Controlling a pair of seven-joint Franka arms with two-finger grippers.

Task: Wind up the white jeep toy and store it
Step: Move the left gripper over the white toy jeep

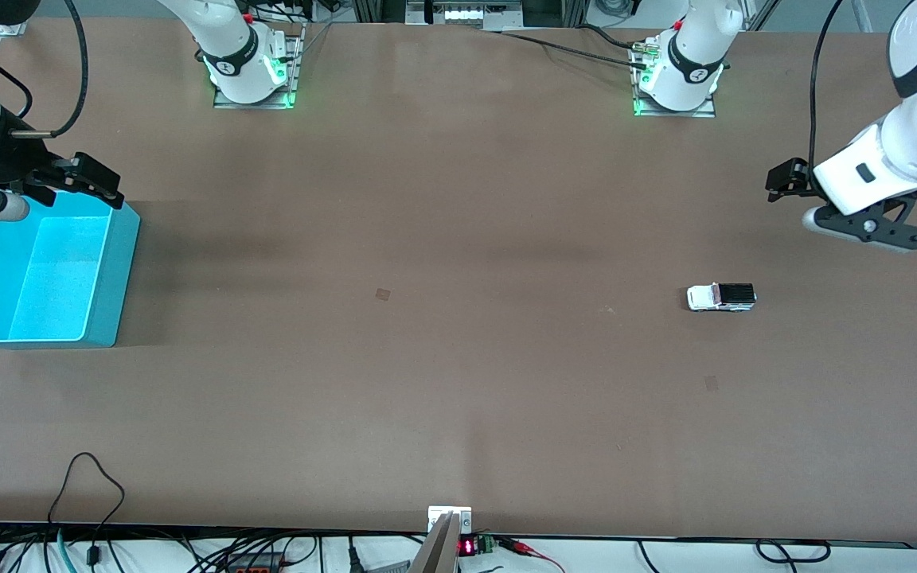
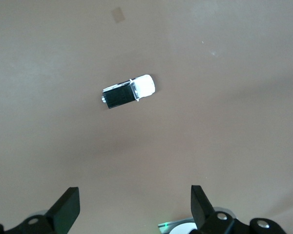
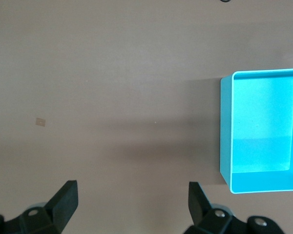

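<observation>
Matt brown table [image 1: 458,358], smooth and dull all over. The toy car [image 1: 720,297] looks glossy plastic, white body, shiny black roof. The turquoise bin [image 1: 118,270] looks smooth plastic with a soft sheen.

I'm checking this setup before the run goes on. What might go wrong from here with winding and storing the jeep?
1. The white jeep toy is far smaller than the open left tool; a slightly off-centre close may push it or let it roll on its wheels.
2. The turquoise bin sits at the right arm's end of the table, away from the jeep, so a long carry or handover could drop it.
3. The open right tool hangs high beside the bin and may obstruct placement.
</observation>
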